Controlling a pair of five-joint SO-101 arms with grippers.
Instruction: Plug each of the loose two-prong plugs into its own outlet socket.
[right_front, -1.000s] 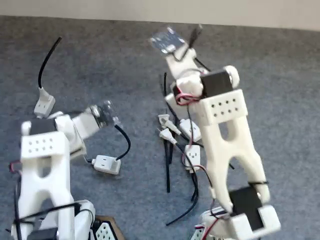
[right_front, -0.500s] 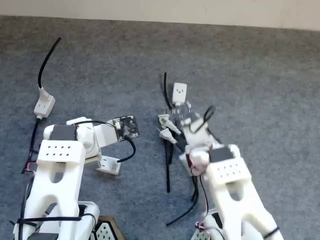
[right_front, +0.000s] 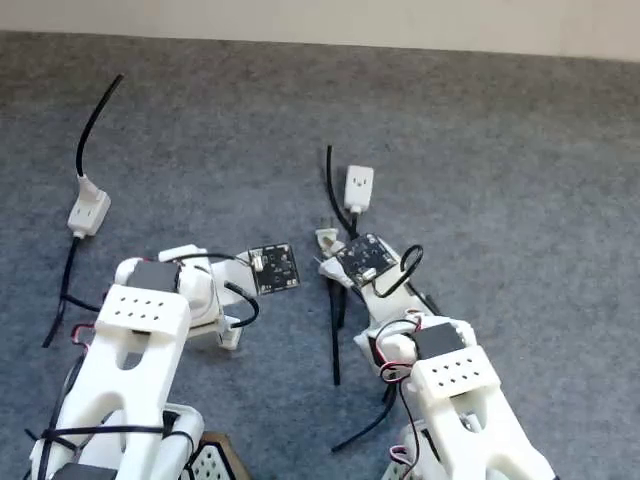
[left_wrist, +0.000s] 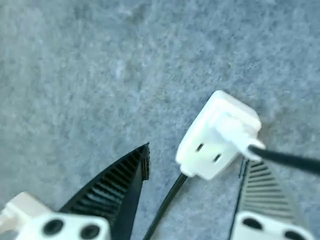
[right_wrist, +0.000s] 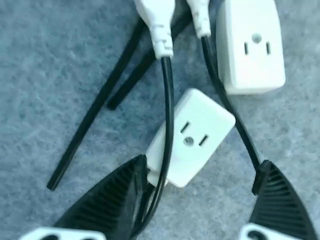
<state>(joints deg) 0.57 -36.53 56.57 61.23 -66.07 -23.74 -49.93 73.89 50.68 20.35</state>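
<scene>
Now, right hand (right_wrist: 202, 165) hanging open astride outlet socket (right_wrist: 192, 137); black cord (right_wrist: 167, 90) lying across socket, blocking it. Two loose plugs (right_wrist: 159, 27) lying just beyond socket, second socket (right_wrist: 252, 55) beside. Left hand (left_wrist: 196, 157) gaping open around third socket (left_wrist: 215, 135) on counter (left_wrist: 75, 75), well apart.

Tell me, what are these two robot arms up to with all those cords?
They are meant to push loose plugs into sockets, and two are plugged in already. The left gripper hangs open over one white socket on the grey surface. The right gripper hangs open over a second socket, with a third socket and two plugs just beyond it. Neither gripper holds anything.
</scene>
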